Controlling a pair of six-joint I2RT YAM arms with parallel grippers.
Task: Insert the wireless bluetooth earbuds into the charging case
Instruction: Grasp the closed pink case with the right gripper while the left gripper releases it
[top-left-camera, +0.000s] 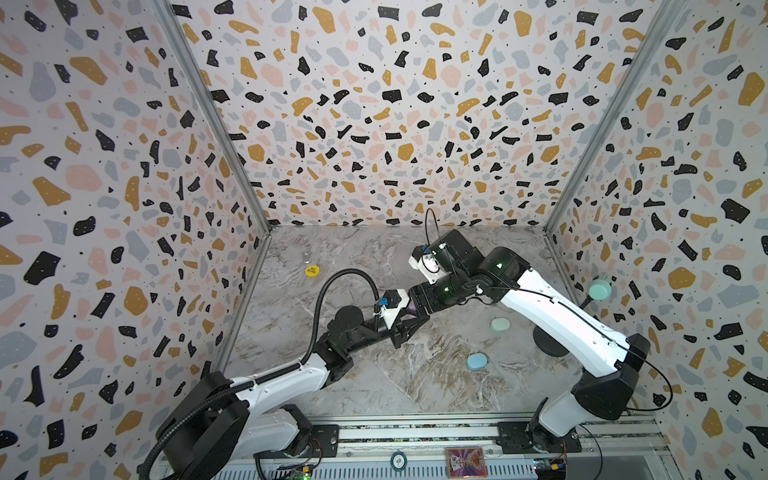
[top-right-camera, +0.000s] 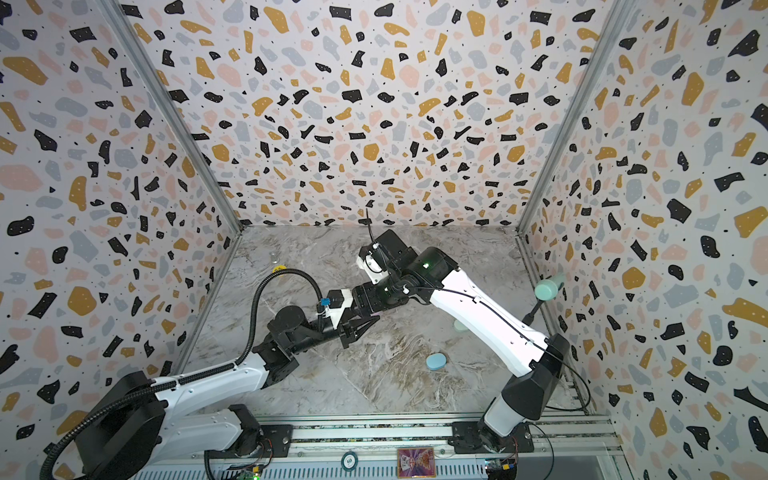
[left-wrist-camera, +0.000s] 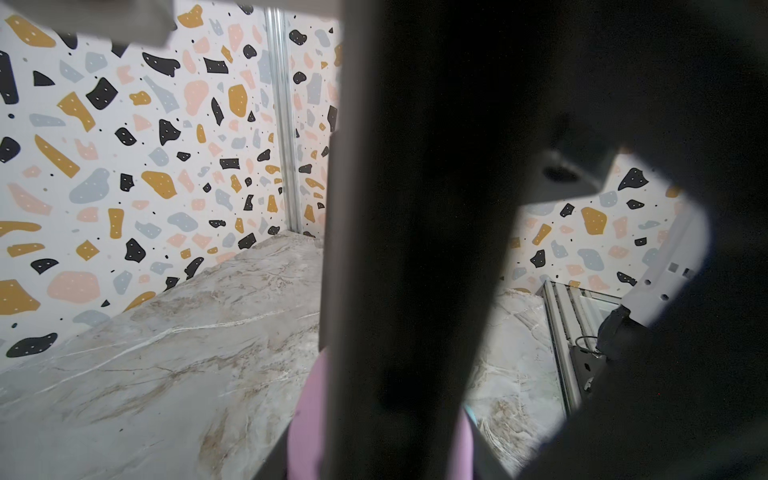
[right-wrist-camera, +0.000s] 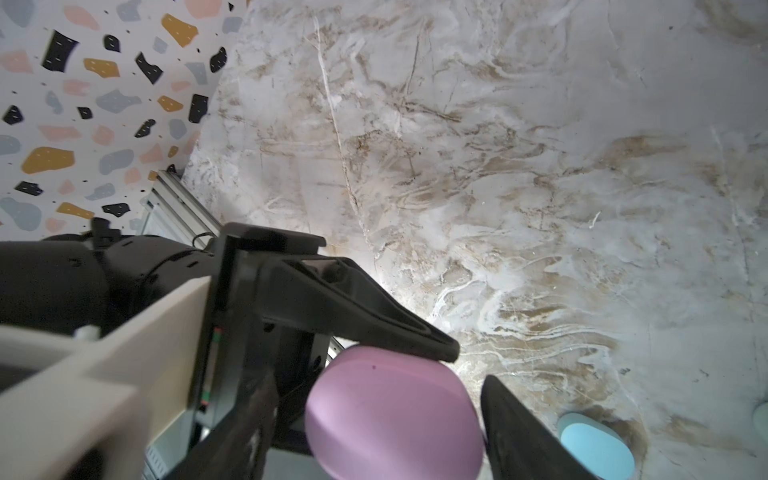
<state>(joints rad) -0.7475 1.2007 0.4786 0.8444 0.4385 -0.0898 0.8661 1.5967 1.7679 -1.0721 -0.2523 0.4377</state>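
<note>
Terrazzo walls box in the marble table (top-left-camera: 374, 374), above which both arms meet. The left gripper (top-left-camera: 415, 318) pinches the closed pink case (right-wrist-camera: 395, 415) clear of the table. The right gripper (right-wrist-camera: 380, 386) straddles it, fingers spread, with a sliver of gap showing. Handing the case over looks like the step in hand: the right fingers should close firmly on the case before the left lets go, or the smooth shell may slip. 2 more cases lie shut and apart on the table, the mint case (top-left-camera: 500, 325) and the blue case (top-left-camera: 476, 361). No earbuds show anywhere, and whether any case contains them cannot be told.
</note>
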